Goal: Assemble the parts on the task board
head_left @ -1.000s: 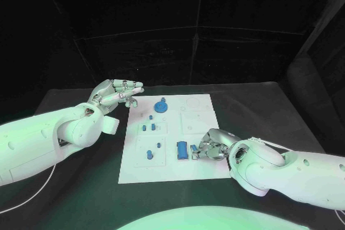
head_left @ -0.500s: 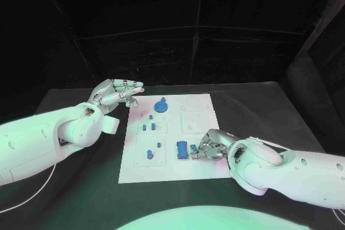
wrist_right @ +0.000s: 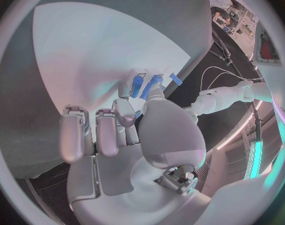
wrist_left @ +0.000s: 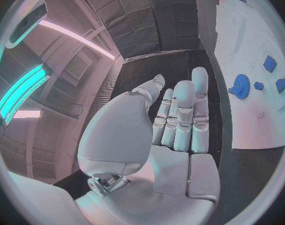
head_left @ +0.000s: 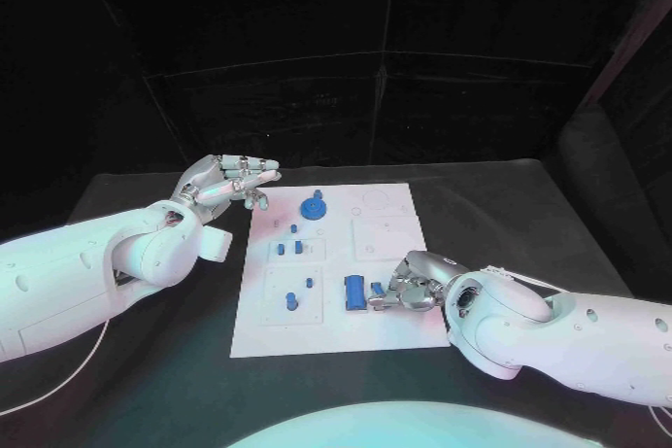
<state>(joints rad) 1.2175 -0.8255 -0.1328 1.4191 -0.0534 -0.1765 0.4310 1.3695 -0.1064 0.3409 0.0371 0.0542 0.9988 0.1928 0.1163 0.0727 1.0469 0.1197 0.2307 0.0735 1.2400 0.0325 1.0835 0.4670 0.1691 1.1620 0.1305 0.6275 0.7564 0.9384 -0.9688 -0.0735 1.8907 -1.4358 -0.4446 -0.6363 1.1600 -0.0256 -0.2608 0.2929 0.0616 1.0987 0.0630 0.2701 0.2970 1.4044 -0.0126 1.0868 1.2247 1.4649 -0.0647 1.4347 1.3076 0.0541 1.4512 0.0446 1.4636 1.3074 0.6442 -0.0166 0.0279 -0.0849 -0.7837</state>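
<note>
Nothing moved: right hand [head_left: 408, 285] pinches part [head_left: 377, 291].

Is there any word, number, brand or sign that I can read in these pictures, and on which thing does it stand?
None can be read.
White board: faint engraved outlines, no legible text.
Blue parts, such as the gear: no markings visible.
Left robot hand and right robot hand: no label visible.
</note>
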